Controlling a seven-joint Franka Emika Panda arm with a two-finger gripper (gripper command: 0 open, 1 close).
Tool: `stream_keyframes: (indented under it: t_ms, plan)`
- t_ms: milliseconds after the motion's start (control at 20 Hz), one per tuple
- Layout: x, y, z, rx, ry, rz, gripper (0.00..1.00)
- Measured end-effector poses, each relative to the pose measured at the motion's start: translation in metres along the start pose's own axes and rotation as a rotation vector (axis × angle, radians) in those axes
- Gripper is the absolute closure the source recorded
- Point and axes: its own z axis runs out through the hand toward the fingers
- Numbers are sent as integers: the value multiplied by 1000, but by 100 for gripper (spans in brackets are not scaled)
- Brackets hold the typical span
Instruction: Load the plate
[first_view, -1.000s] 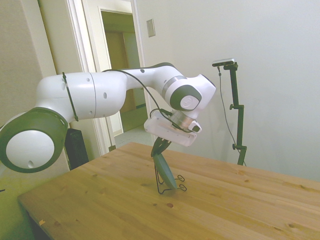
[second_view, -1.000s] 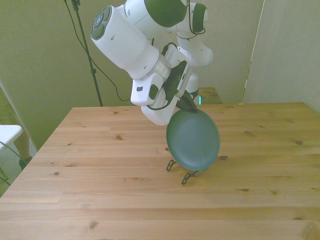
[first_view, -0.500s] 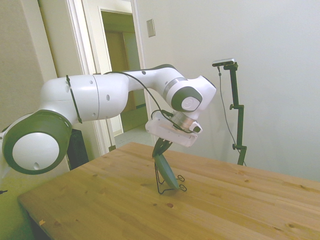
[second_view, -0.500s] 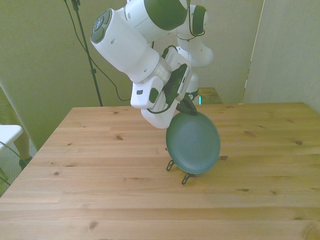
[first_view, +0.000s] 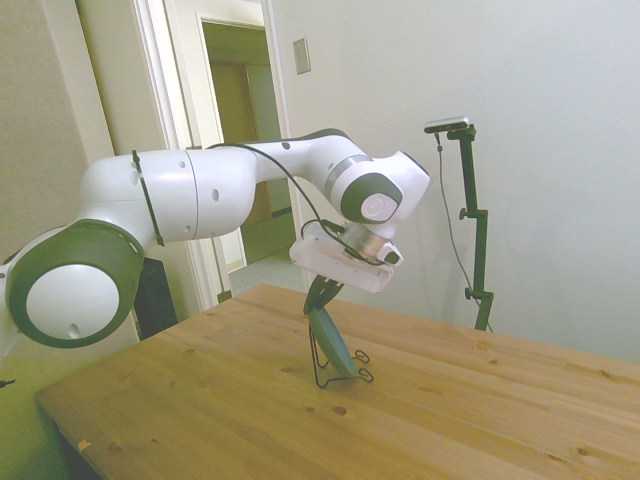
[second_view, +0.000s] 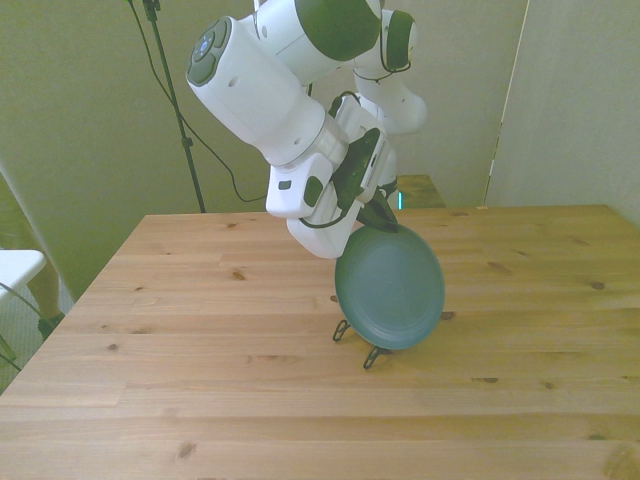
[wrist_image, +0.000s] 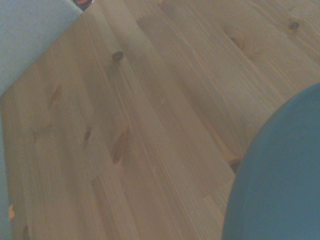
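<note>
The white arm's gripper (second_view: 378, 215) pinches the round dark teal-green plate's (second_view: 390, 288) top rim, standing it on edge in the small black wire rack (first_view: 335, 368).

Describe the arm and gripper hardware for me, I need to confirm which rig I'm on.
White, rounded arm segments with dark green joint caps and grey rings. A thin black cable runs along it to the wrist. The gripper has a white boxy body and slim dark fingers.
</note>
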Motion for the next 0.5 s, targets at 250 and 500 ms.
stream_keyframes:
  t_ms: [250, 500]
  plan:
    - [3, -2, 1, -7, 6, 13, 0]
    - [6, -11, -7, -38, 54, 15, 0]
